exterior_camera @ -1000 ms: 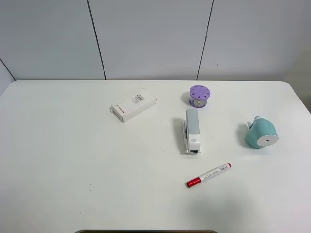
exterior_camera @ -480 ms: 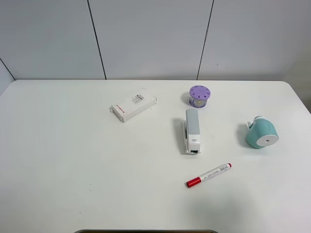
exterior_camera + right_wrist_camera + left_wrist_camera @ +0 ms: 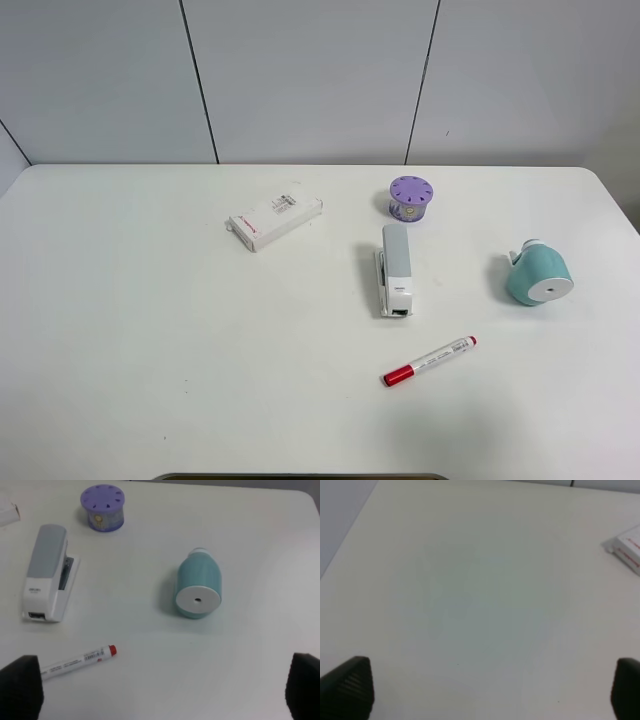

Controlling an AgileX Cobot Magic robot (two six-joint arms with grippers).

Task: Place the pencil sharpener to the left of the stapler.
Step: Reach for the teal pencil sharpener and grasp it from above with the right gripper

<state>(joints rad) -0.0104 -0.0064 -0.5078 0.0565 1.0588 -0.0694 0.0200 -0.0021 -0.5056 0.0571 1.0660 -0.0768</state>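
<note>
Stapler [image 3: 45, 575]: small dark brand mark printed on the white front end, letters not legible.
White box [image 3: 275, 221]: red and dark print on top, too small to be read.
Marker [image 3: 75, 662]: dark print along the white barrel, not legible.
Purple container [image 3: 102, 507]: yellow picture label on the side, no words made out.

Teal pencil sharpener [image 3: 538, 276] on side, well right of grey-white stapler [image 3: 396, 268] lying flat.

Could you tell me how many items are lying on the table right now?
5: white box back-left, purple holed container at the back, stapler in the middle, pencil sharpener on the right, red-capped marker in front. Nothing seems hidden.
</note>
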